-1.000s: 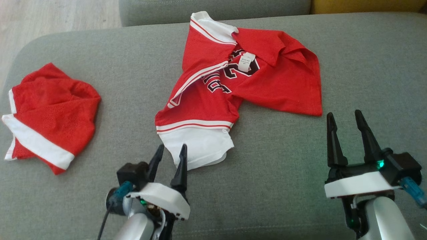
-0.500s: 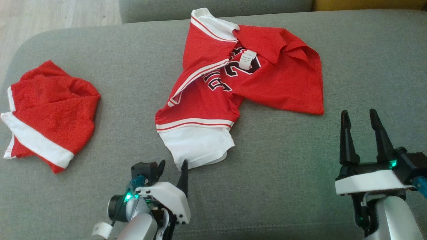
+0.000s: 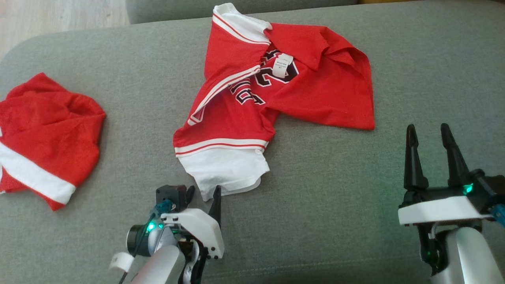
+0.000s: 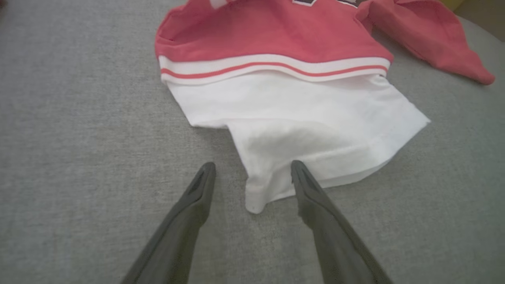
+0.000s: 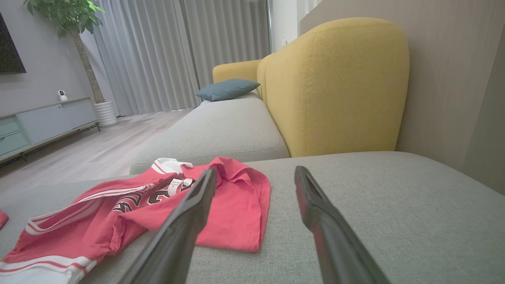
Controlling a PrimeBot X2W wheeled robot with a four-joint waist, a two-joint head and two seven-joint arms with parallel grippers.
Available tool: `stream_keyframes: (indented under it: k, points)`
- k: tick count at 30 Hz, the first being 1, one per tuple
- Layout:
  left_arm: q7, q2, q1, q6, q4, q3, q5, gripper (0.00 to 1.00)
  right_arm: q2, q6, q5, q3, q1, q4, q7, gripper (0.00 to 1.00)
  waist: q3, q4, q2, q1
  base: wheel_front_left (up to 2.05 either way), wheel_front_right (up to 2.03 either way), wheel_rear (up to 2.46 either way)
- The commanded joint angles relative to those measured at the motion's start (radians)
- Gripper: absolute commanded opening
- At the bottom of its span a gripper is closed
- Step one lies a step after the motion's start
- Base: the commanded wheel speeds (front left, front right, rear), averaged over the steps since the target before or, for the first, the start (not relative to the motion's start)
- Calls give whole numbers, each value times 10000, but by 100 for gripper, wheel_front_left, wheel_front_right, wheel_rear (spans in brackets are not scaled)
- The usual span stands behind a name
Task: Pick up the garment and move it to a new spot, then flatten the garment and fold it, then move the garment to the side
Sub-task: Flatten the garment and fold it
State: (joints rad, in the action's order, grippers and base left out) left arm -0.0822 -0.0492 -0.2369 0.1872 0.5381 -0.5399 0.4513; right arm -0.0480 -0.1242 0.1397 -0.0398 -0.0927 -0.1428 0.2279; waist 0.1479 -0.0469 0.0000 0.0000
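The garment is a red jersey with white trim, dark lettering and a white sleeve, lying crumpled in the middle of the grey sofa seat. My left gripper is open at the sleeve's near edge. In the left wrist view the left gripper has its fingers on either side of the white sleeve corner of the garment, low to the cushion. My right gripper stands open above bare cushion, near the garment's right-hand edge. The right wrist view looks past the right gripper at the garment.
A second red and white garment lies bunched at the seat's left end. Beyond the seat stand a yellow armchair and another grey cushion with a teal pillow. Wooden floor lies past the far left corner.
My left gripper has tipped down and drawn back slightly, its fingers now low at the white sleeve's corner. The right gripper has shifted a little right. The head view has moved slightly.
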Motion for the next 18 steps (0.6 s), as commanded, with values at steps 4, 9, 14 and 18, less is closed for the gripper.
stream_keyframes:
  k: [4,9,14,18]
  points:
    - [-42,-60,-452,-179,-167,141,133,49,-22,-65,42,184,-366,236,73,100,43,-65,0,0,0,0,0]
    - [-124,-51,-479,-297,-187,111,307,0,-22,-65,-2,-173,-437,164,104,100,38,-51,0,0,0,0,0]
    - [-1041,-40,-542,-248,-711,460,554,0,-22,-65,-95,-1271,-577,-6,161,100,-8,132,0,0,0,0,0]
    - [-1592,-56,-555,-325,-1390,730,535,0,-22,-65,-398,-2040,-843,-216,201,100,-81,330,0,0,0,0,0]
